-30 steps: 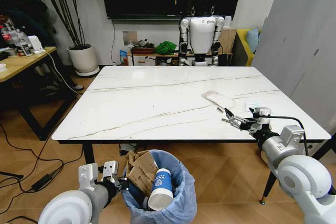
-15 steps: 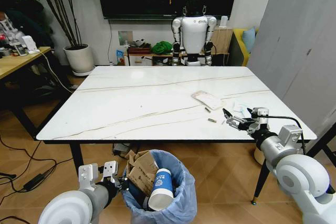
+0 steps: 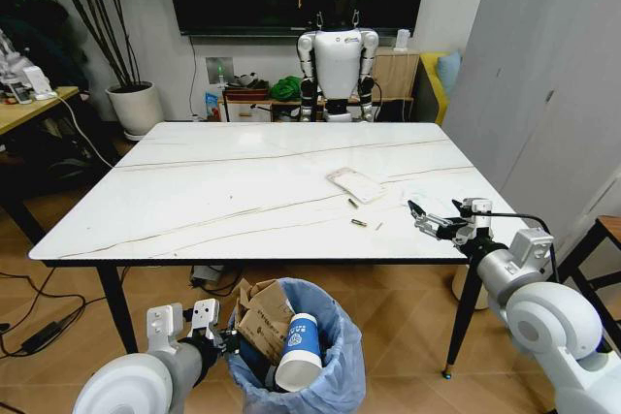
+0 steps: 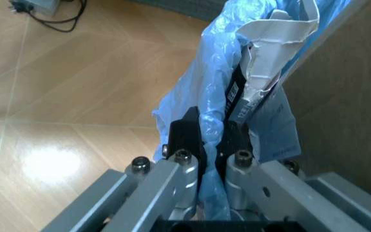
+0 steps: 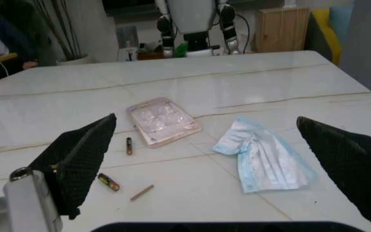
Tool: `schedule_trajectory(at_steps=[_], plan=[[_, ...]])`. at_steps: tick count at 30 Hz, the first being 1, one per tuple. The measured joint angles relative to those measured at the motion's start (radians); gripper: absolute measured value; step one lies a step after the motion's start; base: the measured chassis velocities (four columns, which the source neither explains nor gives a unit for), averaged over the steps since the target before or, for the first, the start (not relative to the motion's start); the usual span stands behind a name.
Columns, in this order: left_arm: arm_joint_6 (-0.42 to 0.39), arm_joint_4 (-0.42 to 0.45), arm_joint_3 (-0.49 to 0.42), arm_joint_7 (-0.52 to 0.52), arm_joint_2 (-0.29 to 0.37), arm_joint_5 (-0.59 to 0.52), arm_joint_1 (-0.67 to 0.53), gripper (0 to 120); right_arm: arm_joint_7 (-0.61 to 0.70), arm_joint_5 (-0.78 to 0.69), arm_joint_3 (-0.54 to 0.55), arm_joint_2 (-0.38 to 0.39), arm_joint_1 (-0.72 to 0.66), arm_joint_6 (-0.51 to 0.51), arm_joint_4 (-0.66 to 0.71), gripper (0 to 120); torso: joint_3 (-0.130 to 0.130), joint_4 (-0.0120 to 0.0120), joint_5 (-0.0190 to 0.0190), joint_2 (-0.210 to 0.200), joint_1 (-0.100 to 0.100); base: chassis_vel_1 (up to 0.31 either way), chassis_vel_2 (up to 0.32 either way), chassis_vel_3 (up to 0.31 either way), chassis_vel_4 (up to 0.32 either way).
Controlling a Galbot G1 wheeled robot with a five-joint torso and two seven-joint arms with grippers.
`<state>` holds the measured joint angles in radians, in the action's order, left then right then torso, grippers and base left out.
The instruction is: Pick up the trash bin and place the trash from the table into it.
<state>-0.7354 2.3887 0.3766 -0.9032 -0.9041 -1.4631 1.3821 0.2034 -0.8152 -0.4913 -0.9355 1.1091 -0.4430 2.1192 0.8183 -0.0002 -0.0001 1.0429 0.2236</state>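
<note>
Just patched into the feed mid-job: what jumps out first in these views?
The trash bin sits low in front, its blue bag stuffed with torn cardboard and a paper cup, with the left gripper clamped on the bag's rim. Over the table's near right edge, the right gripper hangs with jaws wide open, facing a clear blister tray, a face mask and a few small scraps.

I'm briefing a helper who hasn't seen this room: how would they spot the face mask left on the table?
Find the white marble-look table and go to the corner by the right tool. There a crumpled light-blue face mask lies flat beside a clear blister tray; it is the soft, pleated piece among the hard bits.
</note>
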Motion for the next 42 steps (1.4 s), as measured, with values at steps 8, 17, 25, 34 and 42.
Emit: schedule_trajectory(at_steps=[8,17,25,34,42], plan=[[0.000,0.006,0.002,0.000,0.001,0.005,0.013,0,0.053,-0.046,0.100,0.020,-0.116,-0.008,-0.103,100,0.000,0.0001,0.0002,0.000,0.000,-0.061,-0.074,0.085,0.076],[0.000,-0.005,-0.022,0.001,0.006,0.003,-0.016,0,0.106,-0.206,0.210,0.043,-0.321,-0.098,-0.271,100,0.000,0.0008,0.0000,0.000,0.000,0.000,0.000,0.000,0.000],[0.000,-0.023,-0.066,0.011,0.000,0.003,-0.046,0,0.077,-0.212,0.224,0.057,-0.366,-0.129,-0.383,100,0.000,-0.0003,0.0003,0.000,0.000,0.000,0.000,0.000,0.000],[0.000,-0.024,-0.077,0.014,-0.007,0.009,-0.046,0,0.061,-0.190,0.273,0.041,-0.427,-0.127,-0.467,100,0.000,0.0003,0.0002,0.000,0.000,0.000,0.000,0.000,0.000],[0.000,-0.030,-0.097,0.028,-0.013,0.033,-0.050,0,0.055,-0.188,0.307,0.038,-0.469,-0.124,-0.532,98,0.000,0.0000,0.0002,0.000,0.000,0.000,0.000,0.000,0.000]])
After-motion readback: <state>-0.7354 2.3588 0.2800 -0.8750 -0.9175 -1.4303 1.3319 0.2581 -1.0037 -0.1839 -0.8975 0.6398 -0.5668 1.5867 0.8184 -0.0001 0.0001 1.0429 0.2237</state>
